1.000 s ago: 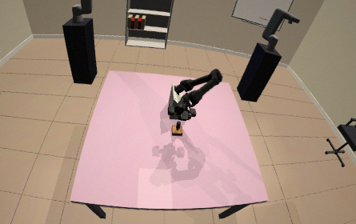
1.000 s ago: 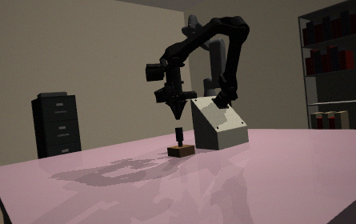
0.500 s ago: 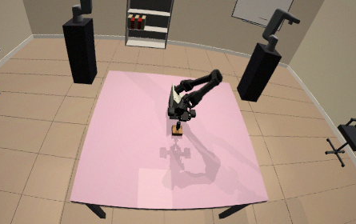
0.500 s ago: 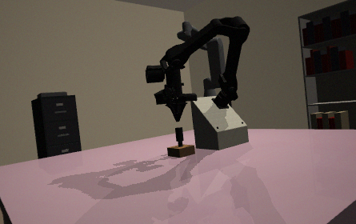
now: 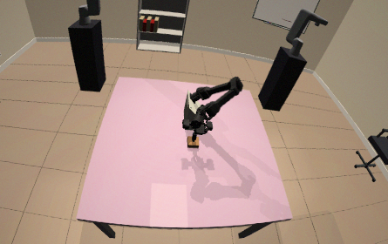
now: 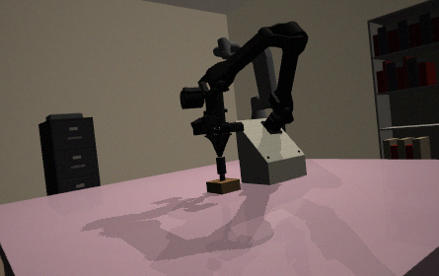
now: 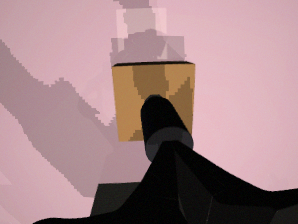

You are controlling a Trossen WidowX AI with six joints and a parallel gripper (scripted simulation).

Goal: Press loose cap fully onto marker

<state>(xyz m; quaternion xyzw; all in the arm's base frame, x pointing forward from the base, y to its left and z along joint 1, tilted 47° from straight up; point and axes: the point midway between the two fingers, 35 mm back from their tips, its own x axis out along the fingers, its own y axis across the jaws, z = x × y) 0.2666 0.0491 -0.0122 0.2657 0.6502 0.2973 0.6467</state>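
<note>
A dark cap sits on top of the marker, which stands upright in the small tan holder block near the middle of the pink counter; in the wrist view the cap shows as a dark rounded cylinder rising over the block's square top. Directly above it the gripper points straight down, its jaws brought together into a closed wedge with nothing between them, the tip at or just above the crown of the cap; whether it actually touches cannot be told from these views. Cap and marker look like small, light, rigid plastic pieces, smooth-sided and likely slippery, so a side grip would want the jaws square across the cap's middle, while a push is best delivered straight down on its flat top, in line with the marker's axis. The stack is slender and rests only in a low block that appears to lie loose on the counter, so an off-centre push could tip it or slide the block. Whether the cap is fully seated cannot be judged here. From above, the black arm reaches from its grey base at the far side of the counter, casting a broad shadow toward the near edge; a filing cabinet and bookshelves stand in the room beyond.
</note>
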